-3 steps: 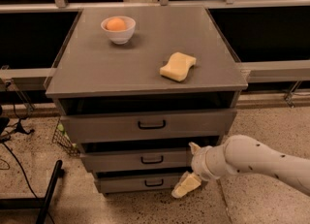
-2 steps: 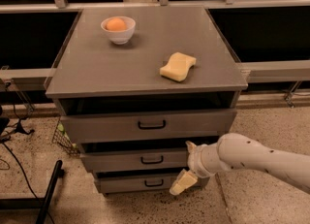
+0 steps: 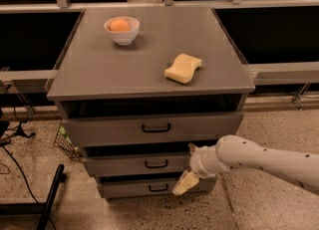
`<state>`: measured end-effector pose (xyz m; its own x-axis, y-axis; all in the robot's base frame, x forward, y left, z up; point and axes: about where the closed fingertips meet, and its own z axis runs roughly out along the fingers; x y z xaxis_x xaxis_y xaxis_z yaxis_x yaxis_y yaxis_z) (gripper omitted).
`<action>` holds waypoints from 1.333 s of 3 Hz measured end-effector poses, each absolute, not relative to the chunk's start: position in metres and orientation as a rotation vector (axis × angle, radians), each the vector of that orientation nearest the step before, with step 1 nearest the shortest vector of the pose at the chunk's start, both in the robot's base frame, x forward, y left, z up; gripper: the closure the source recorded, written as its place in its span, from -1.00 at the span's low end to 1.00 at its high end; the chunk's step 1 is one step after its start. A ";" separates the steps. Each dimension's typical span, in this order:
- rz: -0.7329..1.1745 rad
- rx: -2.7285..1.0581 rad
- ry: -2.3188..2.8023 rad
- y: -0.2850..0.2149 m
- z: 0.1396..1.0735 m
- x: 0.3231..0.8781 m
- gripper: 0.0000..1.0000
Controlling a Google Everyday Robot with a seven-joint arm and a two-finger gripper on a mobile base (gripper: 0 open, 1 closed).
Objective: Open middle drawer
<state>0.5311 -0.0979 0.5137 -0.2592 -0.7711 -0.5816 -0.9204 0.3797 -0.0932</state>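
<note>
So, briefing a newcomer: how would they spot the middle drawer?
Find the grey cabinet bearing a bowl. The gripper hangs low at its front right. The middle drawer is the second front down, narrower than the top, wider than the bottom.

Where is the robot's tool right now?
The tool sits low and right of centre in the camera view, before the bottom drawer's right end, just below and right of the middle drawer's handle.

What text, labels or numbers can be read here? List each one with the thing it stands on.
None: no word, label, number or sign shows anywhere. The grey middle drawer with its black loop handle is blank, as is the white robot arm; its cream gripper hangs just below the drawer's right end, unmarked.
</note>
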 end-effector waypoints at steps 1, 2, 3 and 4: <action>0.381 -1.430 2.083 -0.100 0.501 0.542 -1.00; 0.416 -1.416 2.051 -0.102 0.490 0.552 -1.00; 0.442 -1.441 1.988 -0.091 0.485 0.574 -1.00; 0.445 -1.453 1.979 -0.091 0.477 0.576 -1.00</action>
<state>0.5762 -0.0909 0.4773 -0.1884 -0.7231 -0.6645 -0.9381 0.3328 -0.0962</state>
